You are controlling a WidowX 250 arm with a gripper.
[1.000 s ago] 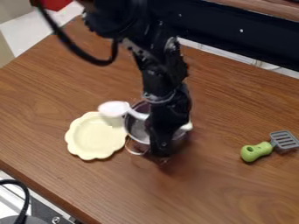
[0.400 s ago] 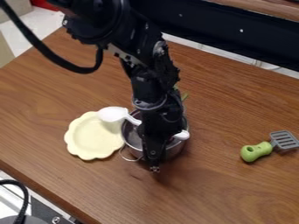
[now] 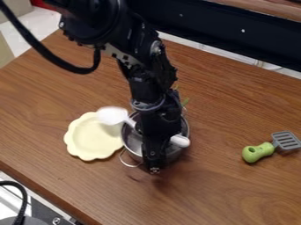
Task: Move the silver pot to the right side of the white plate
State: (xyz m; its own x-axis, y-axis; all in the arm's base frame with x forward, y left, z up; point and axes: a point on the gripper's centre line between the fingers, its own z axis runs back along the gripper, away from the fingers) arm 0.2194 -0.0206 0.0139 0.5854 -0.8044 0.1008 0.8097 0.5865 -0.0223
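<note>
My gripper [image 3: 154, 167] hangs over the silver pot [image 3: 133, 141], at its front side, and hides much of the pot's middle and rim. The pot stands just right of the pale, scallop-edged plate [image 3: 91, 138], with a thin wire handle [image 3: 125, 162] hanging by its front left. Across the pot lies a white spoon [image 3: 111, 115], its bowl over the plate's upper right edge and its handle end out past the pot's right side. Whether the gripper holds the pot's rim is hidden.
A toy spatula [image 3: 258, 152] with a green handle and grey slotted head lies at the far right of the wooden table [image 3: 235, 193]. Something green [image 3: 185, 102] shows just behind the pot. A black ledge [image 3: 235, 33] runs along the back.
The gripper and pot have shifted slightly left and toward the front of the table. The spoon has turned a little with them, while the plate has stayed nearly in place.
</note>
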